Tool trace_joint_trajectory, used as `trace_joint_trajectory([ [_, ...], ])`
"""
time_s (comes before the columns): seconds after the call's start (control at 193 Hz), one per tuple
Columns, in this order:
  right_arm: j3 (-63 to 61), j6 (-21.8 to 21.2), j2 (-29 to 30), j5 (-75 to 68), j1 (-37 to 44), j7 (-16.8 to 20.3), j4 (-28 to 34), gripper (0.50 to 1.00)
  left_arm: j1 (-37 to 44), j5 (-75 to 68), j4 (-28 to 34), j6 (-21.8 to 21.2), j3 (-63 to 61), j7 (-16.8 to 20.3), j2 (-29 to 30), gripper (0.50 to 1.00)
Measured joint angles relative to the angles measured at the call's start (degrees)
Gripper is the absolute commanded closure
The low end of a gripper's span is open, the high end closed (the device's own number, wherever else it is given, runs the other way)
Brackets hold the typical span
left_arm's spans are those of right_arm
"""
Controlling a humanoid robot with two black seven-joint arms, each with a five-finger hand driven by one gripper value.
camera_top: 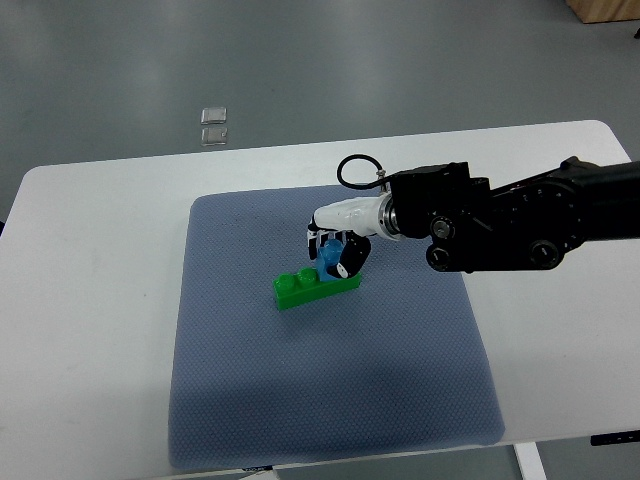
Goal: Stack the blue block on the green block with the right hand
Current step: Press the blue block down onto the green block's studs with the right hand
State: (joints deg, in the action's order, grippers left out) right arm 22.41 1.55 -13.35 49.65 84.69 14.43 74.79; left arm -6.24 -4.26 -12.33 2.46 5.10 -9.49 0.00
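A long green block (308, 288) lies tilted on the blue-grey mat (330, 400), near the mat's upper middle. My right hand (335, 245) reaches in from the right on a black arm (520, 225), its white and black fingers curled around a small blue block (330, 257). The blue block stands upright on or just above the right end of the green block; whether they touch I cannot tell. The green block's left studs show uncovered. My left arm is out of view.
The mat lies on a white table (90, 300) whose far edge runs across the top. Two small clear plastic pieces (213, 124) lie on the grey floor beyond the table. A table bracket (612, 438) shows at the bottom right.
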Motion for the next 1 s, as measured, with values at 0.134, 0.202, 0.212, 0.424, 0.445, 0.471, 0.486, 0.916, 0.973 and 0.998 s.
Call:
trace_joint_trajectory([
  [0.134,0.0,0.0,0.3,0.0,-0.1,0.0,0.0,0.879,0.0,0.0,0.0,0.0,0.0,0.0,0.0,0.500],
  [0.202,0.0,0.1,0.3,0.0,-0.1,0.0,0.0,0.879,0.0,0.0,0.0,0.0,0.0,0.0,0.0,0.500],
  [0.212,0.0,0.1,0.3,0.0,-0.1,0.0,0.0,0.879,0.0,0.0,0.0,0.0,0.0,0.0,0.0,0.500],
  [0.424,0.1,0.2,0.4,0.0,-0.3,-0.7,0.0,0.879,0.0,0.0,0.0,0.0,0.0,0.0,0.0,0.500],
  [0.445,0.1,0.2,0.4,0.0,-0.3,-0.8,0.0,0.881,0.0,0.0,0.0,0.0,0.0,0.0,0.0,0.500],
  [0.471,0.2,0.2,0.4,0.0,-0.4,-0.9,0.0,0.881,0.0,0.0,0.0,0.0,0.0,0.0,0.0,0.500],
  [0.486,0.2,0.2,0.4,0.1,-0.4,-1.0,0.0,0.881,0.0,0.0,0.0,0.0,0.0,0.0,0.0,0.500],
  [0.916,0.4,1.3,0.7,1.1,-1.6,-1.8,-0.3,0.881,0.0,0.0,-0.1,0.0,0.0,0.0,0.0,0.500],
  [0.973,0.4,1.3,0.7,1.3,-1.8,-2.0,-0.6,0.881,0.0,0.0,-0.1,0.0,0.0,0.0,0.0,0.500],
  [0.998,0.4,1.3,0.7,1.4,-1.9,-2.0,-0.7,0.881,0.0,0.0,-0.1,0.0,0.0,0.0,0.0,0.500],
])
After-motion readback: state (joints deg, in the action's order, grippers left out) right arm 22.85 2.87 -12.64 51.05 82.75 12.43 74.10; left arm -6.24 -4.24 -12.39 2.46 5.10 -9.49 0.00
